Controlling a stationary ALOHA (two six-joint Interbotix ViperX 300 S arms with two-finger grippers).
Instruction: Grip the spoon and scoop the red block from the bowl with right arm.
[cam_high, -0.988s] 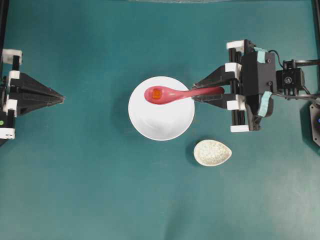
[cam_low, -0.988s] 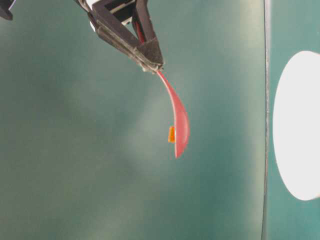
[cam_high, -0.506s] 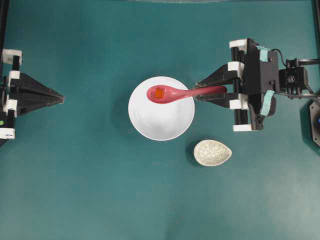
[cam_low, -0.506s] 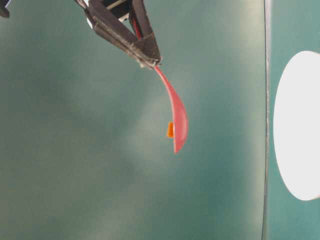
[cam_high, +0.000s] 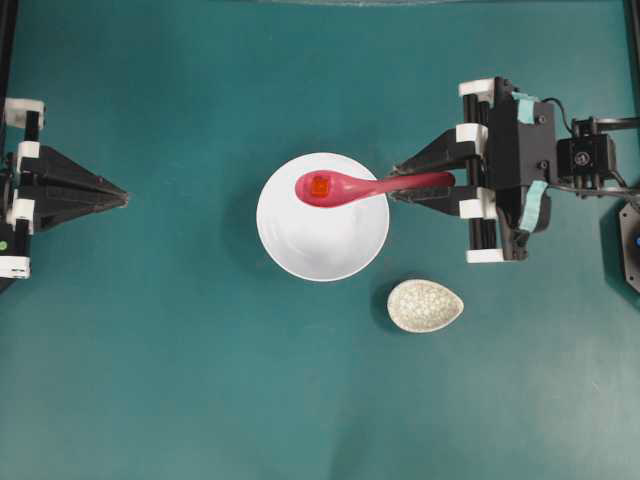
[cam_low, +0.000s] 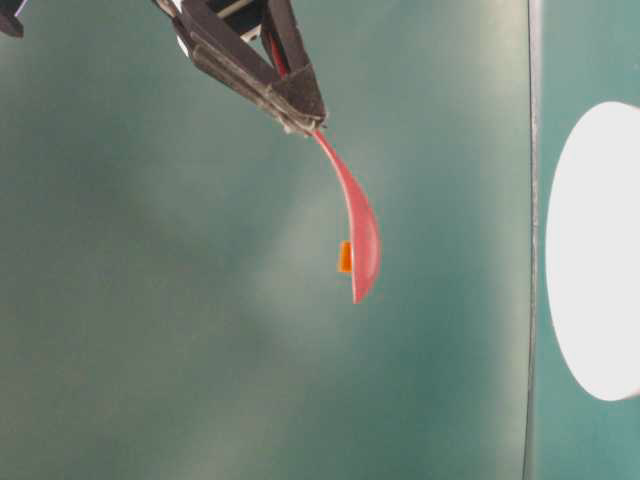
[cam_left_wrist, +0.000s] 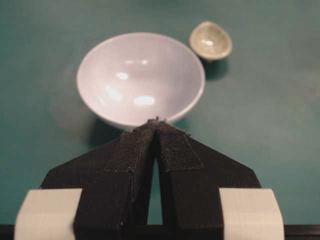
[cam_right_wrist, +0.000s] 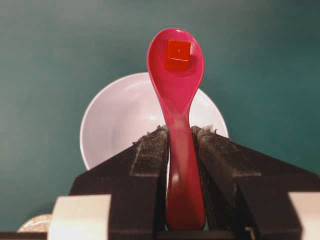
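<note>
My right gripper (cam_high: 395, 187) (cam_right_wrist: 179, 131) (cam_low: 302, 118) is shut on the handle of the pink-red spoon (cam_high: 350, 187) (cam_right_wrist: 176, 85) (cam_low: 358, 235). The spoon is held level above the white bowl (cam_high: 322, 240) (cam_right_wrist: 115, 120) (cam_left_wrist: 140, 80) (cam_low: 592, 250), reaching over its upper part. The small red block (cam_high: 318, 185) (cam_right_wrist: 178, 55) (cam_low: 344, 256) lies in the spoon's scoop. At the left edge of the table, my left gripper (cam_high: 122, 197) (cam_left_wrist: 156, 122) is shut on nothing, its tip pointing at the bowl from well away.
A small speckled grey-white teardrop dish (cam_high: 425, 305) (cam_left_wrist: 210, 40) sits on the teal table just below and right of the bowl. The right arm's body (cam_high: 520, 170) is at the right side.
The spoon with the block has drifted slightly right and a touch higher above the bowl over the last second. The left arm has not moved.
</note>
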